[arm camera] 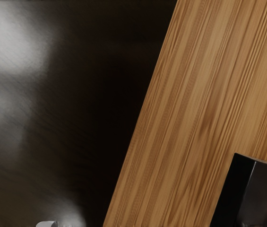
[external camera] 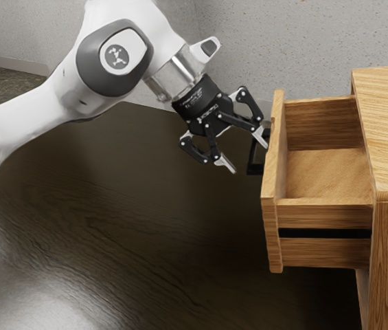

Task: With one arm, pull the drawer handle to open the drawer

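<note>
Exterior view: drawer (external camera: 274, 180) well out, claw (external camera: 247, 155) open by handle (external camera: 254, 166). Pull looks done; next prob. back off.

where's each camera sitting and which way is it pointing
Exterior view: sits at the arm's side, looking across the dark table at the cabinet and its pulled-out drawer; the arm and hand enter from the exterior view's left.
Wrist view: sits on the hand, facing the drawer front close up; a small grey piece at the edge may belong to the hand.
Shared: the drawer front, the black handle and the table.
</note>
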`<state>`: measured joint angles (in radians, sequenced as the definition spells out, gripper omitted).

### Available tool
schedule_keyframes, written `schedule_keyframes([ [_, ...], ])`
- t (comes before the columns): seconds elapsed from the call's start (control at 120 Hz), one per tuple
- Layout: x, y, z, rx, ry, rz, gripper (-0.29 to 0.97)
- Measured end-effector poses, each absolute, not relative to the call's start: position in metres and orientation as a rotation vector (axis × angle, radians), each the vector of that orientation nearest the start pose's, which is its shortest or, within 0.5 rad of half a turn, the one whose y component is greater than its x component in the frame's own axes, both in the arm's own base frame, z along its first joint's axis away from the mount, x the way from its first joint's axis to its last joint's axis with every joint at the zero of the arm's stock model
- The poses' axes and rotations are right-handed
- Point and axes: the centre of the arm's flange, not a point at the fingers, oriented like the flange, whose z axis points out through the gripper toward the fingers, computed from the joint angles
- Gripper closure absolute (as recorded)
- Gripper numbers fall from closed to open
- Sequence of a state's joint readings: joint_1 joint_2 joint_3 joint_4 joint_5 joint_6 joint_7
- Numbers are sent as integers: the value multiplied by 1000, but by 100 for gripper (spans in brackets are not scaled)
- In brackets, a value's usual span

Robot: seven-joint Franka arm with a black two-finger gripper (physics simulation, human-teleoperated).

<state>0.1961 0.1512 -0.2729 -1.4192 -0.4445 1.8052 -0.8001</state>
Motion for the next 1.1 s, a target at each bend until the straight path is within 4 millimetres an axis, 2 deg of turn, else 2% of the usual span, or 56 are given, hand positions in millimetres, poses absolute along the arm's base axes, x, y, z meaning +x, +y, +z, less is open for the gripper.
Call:
schedule_keyframes([
  [0.142, 606, -61, 646, 2415, 1008, 17, 29],
  [0.558, 578, -67, 663, 2443, 975, 56, 29],
  [0.733, 572, -65, 653, 2460, 985, 38, 29],
  [0.833, 565, -62, 659, 2462, 987, 54, 29],
  [0.975, 553, -50, 669, 2458, 1006, 78, 29],
  [1.1, 550, -37, 663, 2459, 1036, 60, 29],
])
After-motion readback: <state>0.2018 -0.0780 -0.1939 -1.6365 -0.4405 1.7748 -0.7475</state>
